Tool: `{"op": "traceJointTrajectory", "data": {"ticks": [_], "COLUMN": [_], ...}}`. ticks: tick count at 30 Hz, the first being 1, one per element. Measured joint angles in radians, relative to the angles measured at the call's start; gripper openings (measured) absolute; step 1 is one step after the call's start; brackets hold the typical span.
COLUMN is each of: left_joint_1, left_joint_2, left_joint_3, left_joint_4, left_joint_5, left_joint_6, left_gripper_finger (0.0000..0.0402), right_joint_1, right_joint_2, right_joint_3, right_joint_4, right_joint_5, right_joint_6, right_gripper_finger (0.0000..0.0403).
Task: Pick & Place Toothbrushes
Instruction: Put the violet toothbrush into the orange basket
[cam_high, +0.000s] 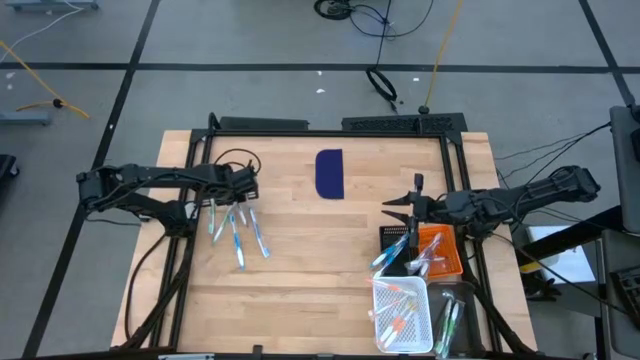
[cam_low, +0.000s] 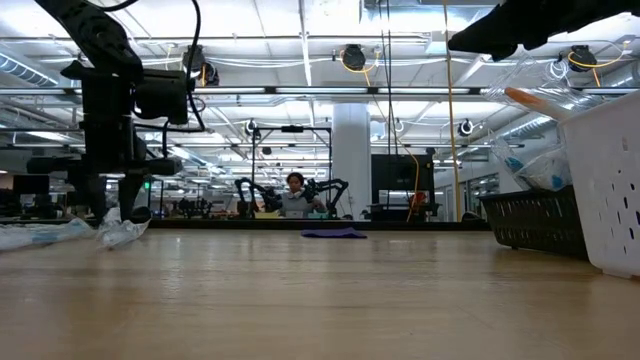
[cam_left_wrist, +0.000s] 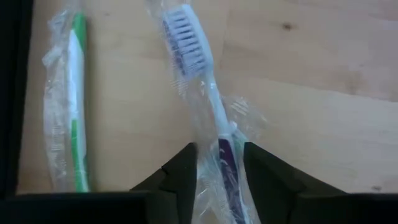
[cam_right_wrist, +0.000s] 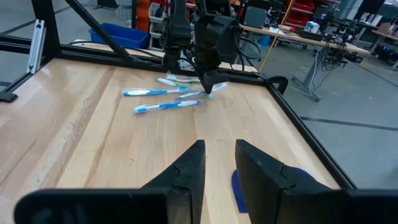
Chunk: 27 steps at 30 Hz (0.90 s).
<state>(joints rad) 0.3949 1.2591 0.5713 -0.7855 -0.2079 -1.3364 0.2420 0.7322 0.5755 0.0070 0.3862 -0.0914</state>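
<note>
1. Straddling a wrapped purple-handled toothbrush (cam_left_wrist: 214, 118), the left gripper (cam_left_wrist: 219, 171) is standing with fingers spread either side of the handle, not yet pinching; the bristle head is pointing away from the wrist.
2. Lying beside it, a green toothbrush (cam_left_wrist: 76, 106) is running roughly parallel.
3. Resting on the wooden table (cam_high: 300, 260), the loose toothbrushes (cam_high: 238, 232) are fanning away from the left gripper.
4. Hovering over the black basket (cam_high: 395, 245), the right gripper (cam_right_wrist: 219, 163) is sitting slightly parted, holding nothing.
5. Next to that basket, the orange bin (cam_high: 440, 252) and white basket (cam_high: 402, 315) are holding more brushes.
</note>
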Motion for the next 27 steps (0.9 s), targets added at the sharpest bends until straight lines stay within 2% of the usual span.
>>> {"op": "traceJointTrajectory", "data": {"ticks": [8, 18, 27], "left_joint_1": [-0.001, -0.013, -0.093], "left_joint_2": [0.0, -0.001, -0.001], "left_joint_3": [0.0, 0.025, 0.15], "left_joint_4": [-0.002, -0.003, 0.001], "left_joint_5": [-0.019, -0.02, -0.09], "left_joint_6": [0.046, 0.085, 0.191], "left_gripper_finger": [0.0012, 0.0008, 0.0005], "right_joint_1": [0.0, 0.0, 0.0], "right_joint_2": [0.0, 0.0, -0.001], "right_joint_3": [0.0, 0.0, 0.0], "right_joint_4": [0.001, -0.016, -0.051], "right_joint_5": [0.0, 0.0, -0.002], "right_joint_6": [0.0, 0.041, 0.08], "right_gripper_finger": [0.0079, 0.0079, 0.0079]}}
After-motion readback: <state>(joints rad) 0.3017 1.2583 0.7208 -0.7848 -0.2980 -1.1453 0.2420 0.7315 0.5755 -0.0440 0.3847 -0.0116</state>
